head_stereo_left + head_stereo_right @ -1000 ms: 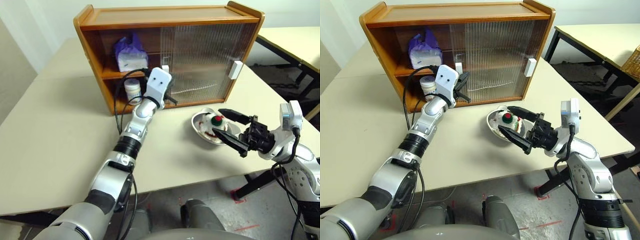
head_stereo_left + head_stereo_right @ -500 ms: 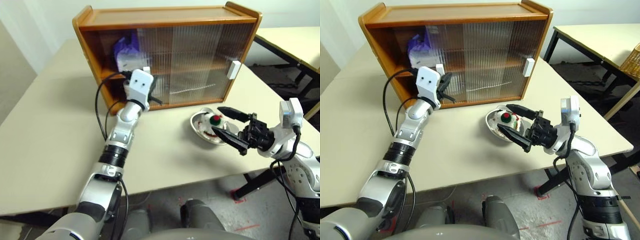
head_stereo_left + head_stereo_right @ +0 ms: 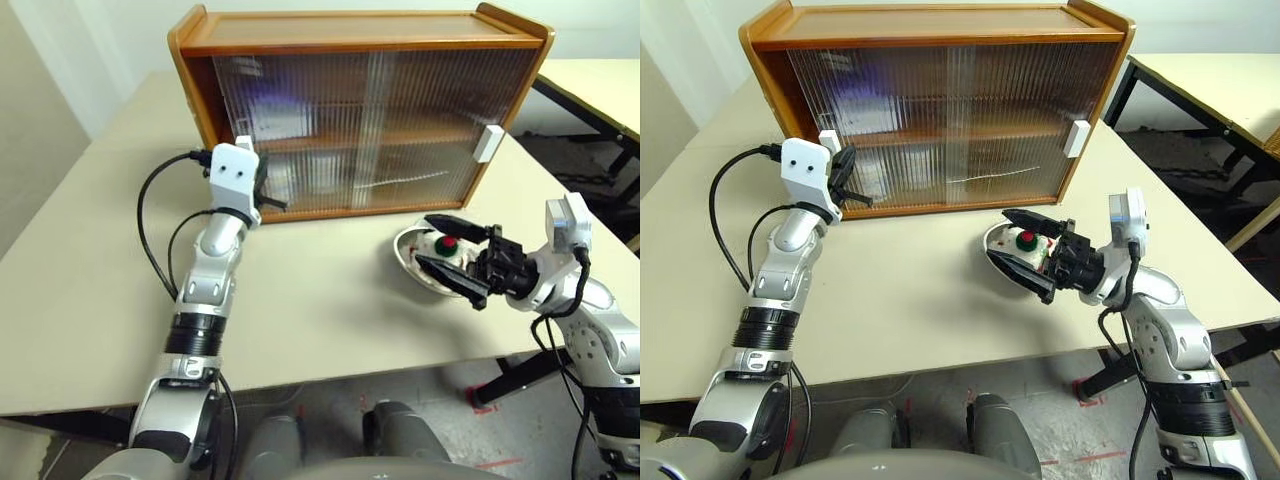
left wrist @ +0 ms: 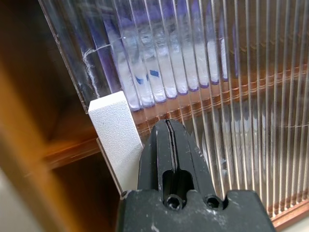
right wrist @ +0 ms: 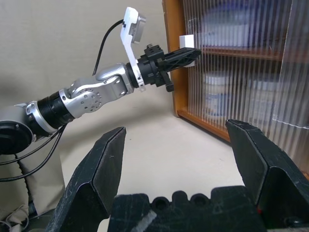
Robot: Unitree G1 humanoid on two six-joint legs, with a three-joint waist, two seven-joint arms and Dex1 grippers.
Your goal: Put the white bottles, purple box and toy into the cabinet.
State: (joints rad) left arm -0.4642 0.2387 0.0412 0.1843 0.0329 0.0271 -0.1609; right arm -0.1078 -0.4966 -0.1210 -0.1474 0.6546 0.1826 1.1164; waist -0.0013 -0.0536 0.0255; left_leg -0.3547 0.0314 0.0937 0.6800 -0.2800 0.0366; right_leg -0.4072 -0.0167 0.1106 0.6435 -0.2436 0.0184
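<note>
The cabinet (image 3: 350, 28) stands at the back of the table, both ribbed doors drawn across its front. My left gripper (image 3: 268, 196) is shut, its tip pressed beside the left door's white handle (image 4: 115, 129). Behind that door the purple box (image 4: 159, 63) shows blurred on the upper shelf. Two white bottles (image 5: 217, 94) (image 5: 263, 99) stand below it. The toy (image 3: 1025, 244), with its red pompom, lies in a steel bowl (image 3: 405, 258). My right gripper (image 3: 424, 240) hangs open just over the bowl, with nothing held.
The right door's white handle (image 3: 490, 142) sits near the cabinet's right end. A second table (image 3: 600, 80) stands at the far right. A black cable (image 3: 150, 235) loops from my left wrist. The table's front edge runs close under my right arm.
My left gripper moved left along the cabinet front and the left door slid with it, covering the open compartment. The right arm shifted slightly left. The camera view shifted a little.
</note>
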